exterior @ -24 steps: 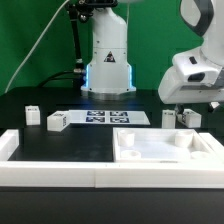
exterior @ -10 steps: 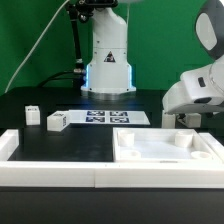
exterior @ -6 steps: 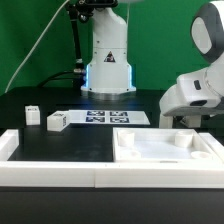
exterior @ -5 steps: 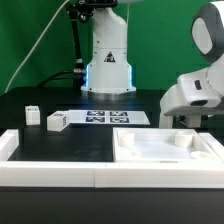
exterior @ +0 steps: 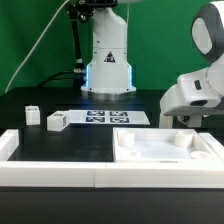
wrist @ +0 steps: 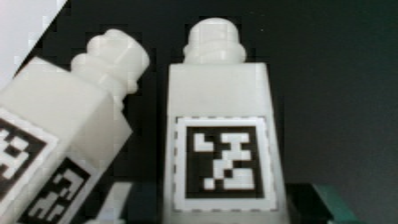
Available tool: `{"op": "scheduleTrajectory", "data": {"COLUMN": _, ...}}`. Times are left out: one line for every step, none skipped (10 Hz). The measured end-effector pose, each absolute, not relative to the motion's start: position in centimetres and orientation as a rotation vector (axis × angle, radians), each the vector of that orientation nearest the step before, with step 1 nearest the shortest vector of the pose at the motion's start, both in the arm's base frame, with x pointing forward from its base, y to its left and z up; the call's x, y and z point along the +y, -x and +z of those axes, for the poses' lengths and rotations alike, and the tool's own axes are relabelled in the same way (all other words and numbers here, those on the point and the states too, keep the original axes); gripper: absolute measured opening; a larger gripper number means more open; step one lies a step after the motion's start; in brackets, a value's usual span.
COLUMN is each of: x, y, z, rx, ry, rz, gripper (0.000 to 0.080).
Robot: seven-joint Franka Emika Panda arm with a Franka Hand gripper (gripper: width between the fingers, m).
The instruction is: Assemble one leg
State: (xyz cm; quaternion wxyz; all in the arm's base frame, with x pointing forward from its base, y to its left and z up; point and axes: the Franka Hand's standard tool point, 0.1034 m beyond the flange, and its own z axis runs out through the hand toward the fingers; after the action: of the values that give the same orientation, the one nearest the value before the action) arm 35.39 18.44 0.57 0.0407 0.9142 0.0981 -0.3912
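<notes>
The fingers are partly closed on the leg, though this is hard to see: in the wrist view only dark, blurred shapes flank the tagged end of the leg (wrist: pixel 221 110), and in the exterior view the gripper (exterior: pixel 186 120) sits low behind the tray-shaped piece (exterior: pixel 150 158), its tips hidden. The leg fills the middle of the wrist view, squarely lined up with the camera, its tag (wrist: pixel 222 150) facing the lens and its knobbed end pointing away, so it appears to lie right under the hand at the exterior view's right. The main hazard is its neighbour: a 2nd leg (wrist: pixel 71 120) lies angled just beside it, perhaps touching, though that cannot be settled. The jaws are already closed on the target, with 1 finger between it and that neighbour; in a lift that finger could shove the neighbour aside, and the target would then twist or pop out of a skewed grip. Smooth plastic and a narrow body make a slip likely if the hold is off-centre. Farther out, the tray-shaped piece's rim stands near the hand, so a careless lift or swing could clip it. The 2 spare legs (exterior: pixel 57 121) by the marker board (exterior: pixel 100 117) lie well apart and seem safe.
</notes>
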Motion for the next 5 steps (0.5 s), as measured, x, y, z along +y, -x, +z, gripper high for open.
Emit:
{"op": "scheduleTrajectory", "data": {"x": 18.4, "y": -35.4, "z": 0.6, "rx": 0.301, "ry": -2.800, "rz": -1.198, "gripper": 0.0290}}
{"op": "scheduleTrajectory", "data": {"x": 18.4, "y": -35.4, "z": 0.6, "rx": 0.300, "ry": -2.800, "rz": -1.198, "gripper": 0.0290}}
{"op": "scheduleTrajectory", "data": {"x": 18.2, "y": -35.6, "z": 1.0, "rx": 0.321, "ry": -2.800, "rz": -1.206, "gripper": 0.0290}}
{"op": "scheduleTrajectory", "data": {"x": 17.5, "y": -36.3, "z": 3.2, "rx": 0.352, "ry": -2.803, "rz": -1.207, "gripper": 0.0291}}
{"op": "scheduleTrajectory", "data": {"x": 17.2, "y": -37.2, "z": 5.3, "rx": 0.356, "ry": -2.825, "rz": -1.163, "gripper": 0.0291}}
